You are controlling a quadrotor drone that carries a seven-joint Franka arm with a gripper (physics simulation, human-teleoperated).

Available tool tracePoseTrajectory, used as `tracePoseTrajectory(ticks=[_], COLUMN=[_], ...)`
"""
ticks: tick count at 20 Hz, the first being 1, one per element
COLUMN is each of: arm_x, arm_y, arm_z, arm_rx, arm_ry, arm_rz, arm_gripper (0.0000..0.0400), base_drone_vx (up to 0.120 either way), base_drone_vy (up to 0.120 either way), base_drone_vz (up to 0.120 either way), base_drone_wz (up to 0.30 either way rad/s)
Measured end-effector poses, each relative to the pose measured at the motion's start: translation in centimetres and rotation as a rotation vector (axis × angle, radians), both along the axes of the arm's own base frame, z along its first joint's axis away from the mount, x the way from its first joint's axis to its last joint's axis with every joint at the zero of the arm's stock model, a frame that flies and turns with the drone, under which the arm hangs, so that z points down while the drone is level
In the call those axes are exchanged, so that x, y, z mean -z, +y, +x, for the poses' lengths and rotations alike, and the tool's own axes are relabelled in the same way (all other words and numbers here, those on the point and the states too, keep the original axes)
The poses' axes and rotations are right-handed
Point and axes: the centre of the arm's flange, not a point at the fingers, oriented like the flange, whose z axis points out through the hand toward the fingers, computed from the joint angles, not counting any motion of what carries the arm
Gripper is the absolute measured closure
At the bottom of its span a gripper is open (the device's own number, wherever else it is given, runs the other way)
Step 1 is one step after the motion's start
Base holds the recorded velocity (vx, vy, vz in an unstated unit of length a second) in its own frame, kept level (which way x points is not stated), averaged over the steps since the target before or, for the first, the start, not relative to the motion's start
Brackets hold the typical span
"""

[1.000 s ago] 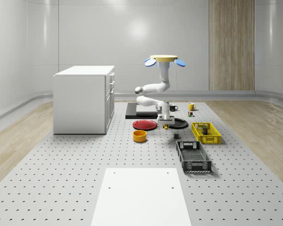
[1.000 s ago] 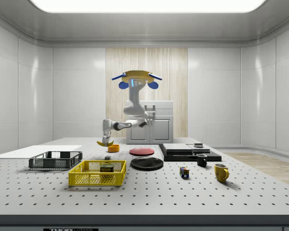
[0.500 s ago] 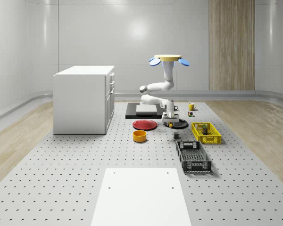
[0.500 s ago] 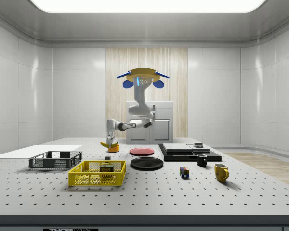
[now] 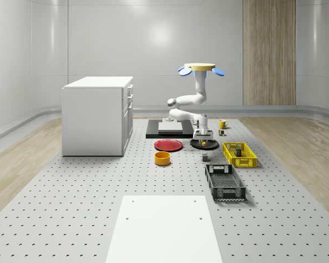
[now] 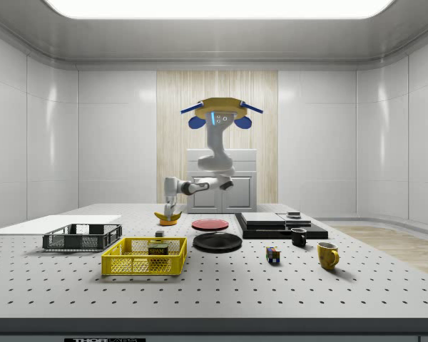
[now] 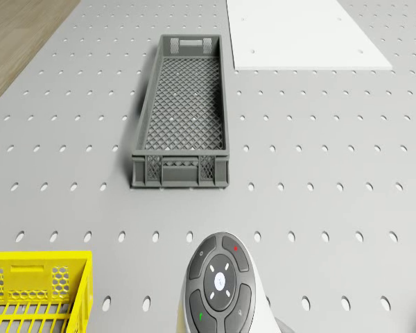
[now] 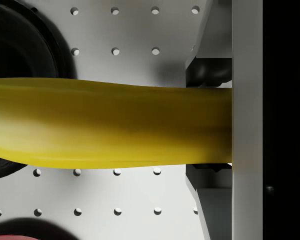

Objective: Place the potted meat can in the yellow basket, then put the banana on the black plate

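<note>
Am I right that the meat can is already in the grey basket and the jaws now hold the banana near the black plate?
Not quite: the can lies in the yellow basket, not the grey one, as the side view shows. The rest holds: the gripper holds the banana near the black plate.

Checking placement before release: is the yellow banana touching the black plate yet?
Apart. In the side view the yellow banana hangs from the tool, clearly left of the round black plate and above the table.
</note>
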Motion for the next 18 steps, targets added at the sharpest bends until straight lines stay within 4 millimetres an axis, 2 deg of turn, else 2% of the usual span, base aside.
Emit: tracePoseTrajectory(ticks=[7,18], arm_x=[0.00,0.00], arm_y=[0.00,0.00], arm_z=[0.00,0.00], arm_rx=[0.000,0.000], arm_ry=[0.000,0.000], arm_rz=[0.000,0.000], arm_gripper=[0.0203,0.0203], base_drone_vx=[-0.120,-0.120], base_drone_vy=[0.114,0.000], base_drone_vz=[0.000,0.000], base_drone_wz=[0.000,0.000])
